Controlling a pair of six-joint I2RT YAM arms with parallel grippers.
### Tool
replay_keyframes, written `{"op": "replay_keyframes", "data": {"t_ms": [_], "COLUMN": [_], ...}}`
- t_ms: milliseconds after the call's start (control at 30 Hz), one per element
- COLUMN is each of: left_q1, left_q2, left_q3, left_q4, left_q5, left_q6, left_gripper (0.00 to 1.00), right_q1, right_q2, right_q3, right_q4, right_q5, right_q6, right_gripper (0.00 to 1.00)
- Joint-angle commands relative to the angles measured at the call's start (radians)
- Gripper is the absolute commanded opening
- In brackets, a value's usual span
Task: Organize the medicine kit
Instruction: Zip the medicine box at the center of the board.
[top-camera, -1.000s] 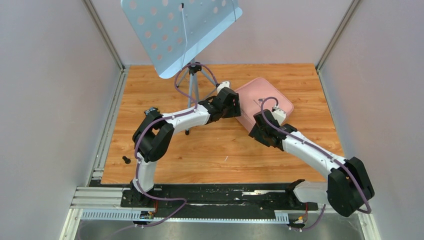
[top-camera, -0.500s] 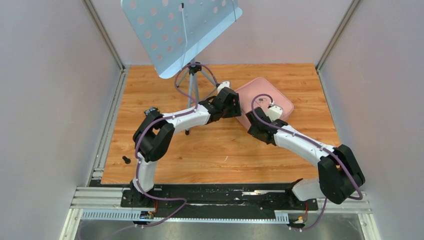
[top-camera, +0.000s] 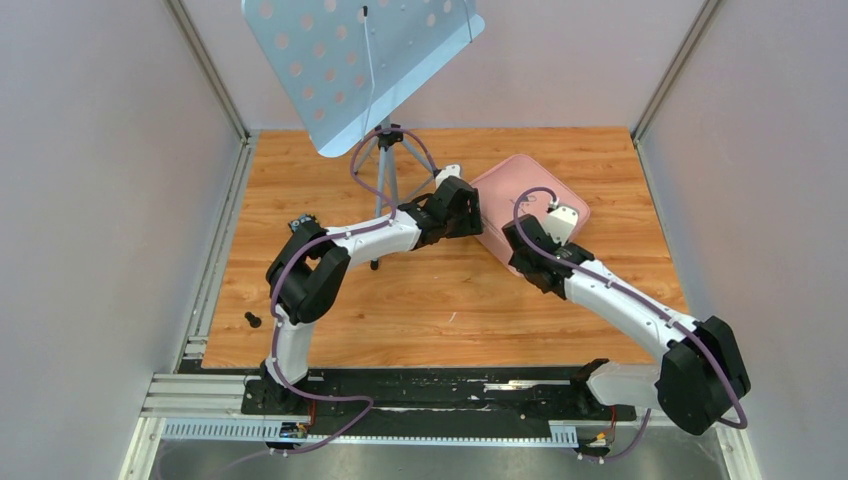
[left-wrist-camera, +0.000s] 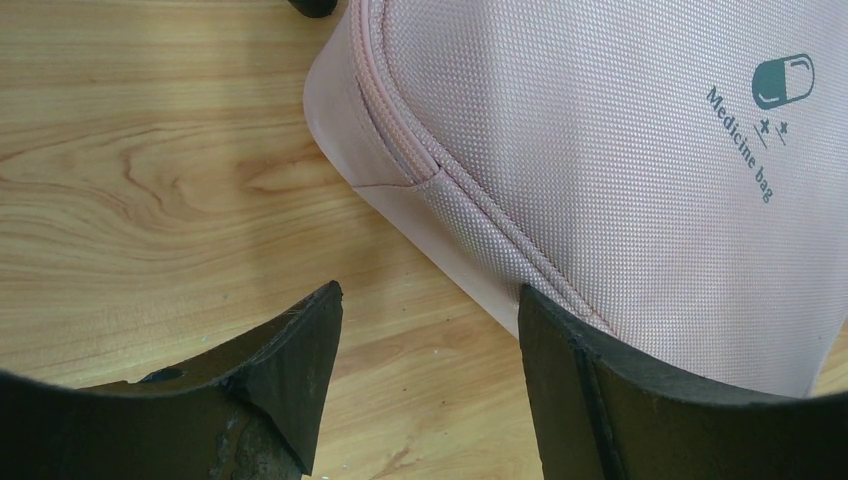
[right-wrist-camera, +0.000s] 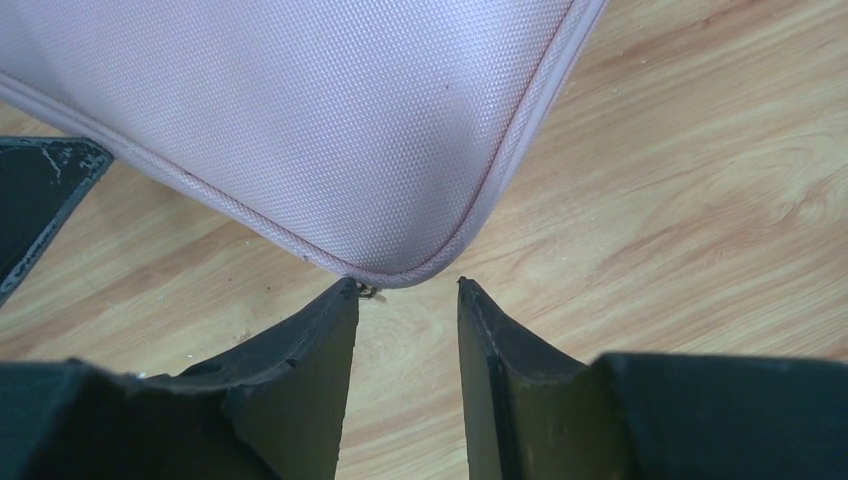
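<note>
The medicine kit (top-camera: 525, 185) is a pink zip case lying shut on the wooden table at the back right. Its lid shows a dark pill logo (left-wrist-camera: 782, 80). My left gripper (top-camera: 476, 212) is at the case's left corner. It stands open (left-wrist-camera: 430, 290) over bare wood, with its right finger overlapping the case's edge (left-wrist-camera: 620, 150). My right gripper (top-camera: 518, 240) is at the near corner of the case (right-wrist-camera: 330, 110). It is open (right-wrist-camera: 406, 285) with a narrow, empty gap. A small metal zip pull (right-wrist-camera: 368, 291) sits at its left fingertip.
A blue perforated music stand (top-camera: 360, 60) on a tripod (top-camera: 385, 185) stands behind the left arm. One tripod foot (left-wrist-camera: 315, 5) is close to the case. A small black part (top-camera: 252, 320) lies near the table's left edge. Grey walls close in both sides.
The right arm shifted slightly left, then back right, staying by the case's near corner. The left arm and the case have stayed put.
</note>
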Motion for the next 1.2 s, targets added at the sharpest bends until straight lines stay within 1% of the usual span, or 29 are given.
{"op": "replay_keyframes", "data": {"t_ms": [0, 133, 233, 333, 433, 633, 800, 867, 1167], "left_q1": [0.000, 0.000, 0.000, 0.000, 0.000, 0.000, 0.000, 0.000, 0.000], "left_q2": [-0.002, -0.008, -0.008, -0.008, -0.010, -0.014, -0.017, -0.021, -0.018], "left_q3": [-0.006, -0.008, -0.008, -0.005, -0.005, -0.008, -0.007, -0.010, -0.013], "left_q4": [0.009, 0.007, 0.007, 0.007, 0.003, -0.001, -0.003, -0.003, 0.003], "left_q5": [-0.001, -0.002, 0.000, 0.002, 0.001, 0.000, 0.004, 0.002, 0.007], "left_q6": [-0.011, -0.010, -0.012, -0.012, -0.009, -0.009, -0.006, -0.004, -0.008], "left_gripper": [0.73, 0.73, 0.73, 0.73, 0.73, 0.73, 0.73, 0.73, 0.73], "right_q1": [0.003, 0.010, 0.037, 0.072, 0.092, 0.099, 0.099, 0.098, 0.099], "right_q2": [-0.015, -0.054, -0.048, 0.013, 0.080, 0.184, 0.222, 0.218, 0.172], "right_q3": [-0.010, -0.023, -0.025, -0.002, 0.036, 0.102, 0.116, 0.112, 0.091], "right_q4": [0.004, 0.004, 0.001, -0.002, -0.011, -0.007, -0.019, -0.026, -0.068], "right_q5": [-0.012, -0.038, -0.020, 0.000, 0.023, 0.088, 0.142, 0.160, 0.177], "right_q6": [-0.055, -0.017, 0.033, 0.037, 0.044, 0.011, -0.002, -0.003, 0.007], "right_gripper": [0.40, 0.41, 0.42, 0.45, 0.45, 0.45, 0.42, 0.39, 0.34]}}
